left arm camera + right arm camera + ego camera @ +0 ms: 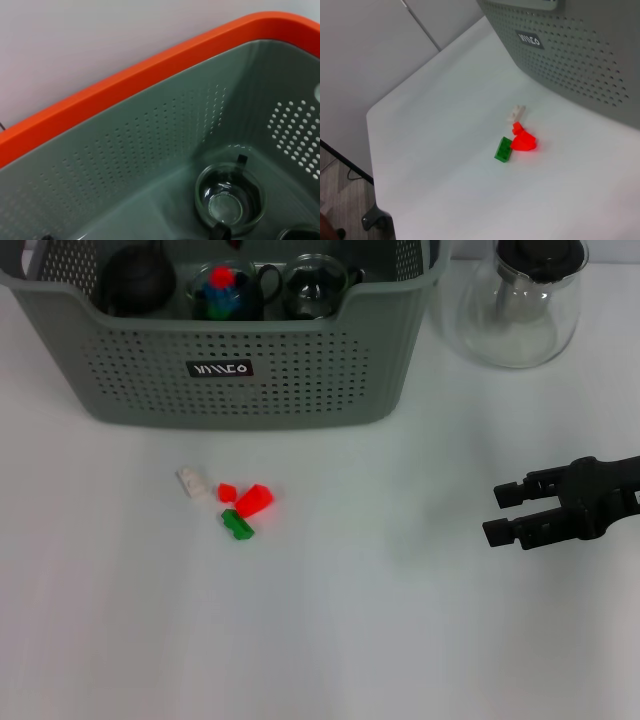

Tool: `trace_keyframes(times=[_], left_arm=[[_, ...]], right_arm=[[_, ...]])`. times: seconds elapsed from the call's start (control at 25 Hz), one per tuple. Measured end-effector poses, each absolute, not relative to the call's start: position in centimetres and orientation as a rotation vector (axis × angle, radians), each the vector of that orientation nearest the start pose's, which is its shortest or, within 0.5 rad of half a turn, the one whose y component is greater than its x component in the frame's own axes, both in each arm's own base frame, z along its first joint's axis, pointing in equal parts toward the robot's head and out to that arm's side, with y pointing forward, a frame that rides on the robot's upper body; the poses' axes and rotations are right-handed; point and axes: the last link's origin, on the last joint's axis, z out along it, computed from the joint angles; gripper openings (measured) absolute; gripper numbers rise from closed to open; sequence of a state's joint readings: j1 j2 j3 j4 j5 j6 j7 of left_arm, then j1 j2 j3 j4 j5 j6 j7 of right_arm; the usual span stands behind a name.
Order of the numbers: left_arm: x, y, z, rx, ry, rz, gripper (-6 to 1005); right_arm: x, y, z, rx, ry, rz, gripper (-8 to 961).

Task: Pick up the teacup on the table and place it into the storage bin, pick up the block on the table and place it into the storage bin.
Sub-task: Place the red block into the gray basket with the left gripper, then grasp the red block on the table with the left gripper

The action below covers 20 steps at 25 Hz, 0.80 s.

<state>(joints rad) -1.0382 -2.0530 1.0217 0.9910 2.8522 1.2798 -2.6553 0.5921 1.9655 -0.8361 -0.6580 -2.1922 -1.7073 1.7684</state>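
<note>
Currently the right end effector [492, 513], empty and wide open, hovers well right of the blocks [238, 504].

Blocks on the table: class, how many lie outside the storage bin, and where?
4, clustered in front of the storage bin: white block, small red block, large red block, green block. More may sit hidden inside the bin.
</note>
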Motion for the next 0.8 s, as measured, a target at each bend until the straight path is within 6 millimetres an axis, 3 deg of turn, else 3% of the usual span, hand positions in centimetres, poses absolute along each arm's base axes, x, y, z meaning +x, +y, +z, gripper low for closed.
trace_keyframes(times=[0.08, 0.2, 0.28, 0.4, 0.44, 0.64, 0.72, 0.8], left_arm=[[-11.7, 47.1, 4.0, -2.266, -0.910, 0.242, 199], [-11.7, 47.2, 4.4, -2.255, -0.898, 0.229, 327], [-11.4, 47.1, 5.5, -2.232, -0.872, 0.184, 413], [-10.6, 46.2, 7.9, -2.203, -0.832, 0.036, 649], [-10.3, 45.6, 8.9, -2.199, -0.818, -0.035, 662], [-8.2, 40.0, 14.2, -2.287, -0.675, -0.538, 728], [-8.1, 37.7, 14.8, -2.372, -0.593, -0.630, 754], [-8.2, 34.1, 14.6, -2.529, -0.437, -0.690, 780]], right_arm=[[26.9, 32.0, 1.7, -2.975, 1.057, 0.313, 825], [27.0, 32.0, 1.7, -2.976, 1.055, 0.312, 825], [27.0, 32.0, 1.7, -2.977, 1.053, 0.312, 825], [27.1, 31.9, 1.7, -2.976, 1.053, 0.311, 824], [27.1, 31.9, 1.7, -2.975, 1.053, 0.311, 824], [27.3, 31.9, 1.9, -2.971, 1.054, 0.306, 824], [27.3, 31.9, 1.9, -2.970, 1.054, 0.305, 824], [27.4, 31.9, 1.9, -2.970, 1.055, 0.306, 824]])
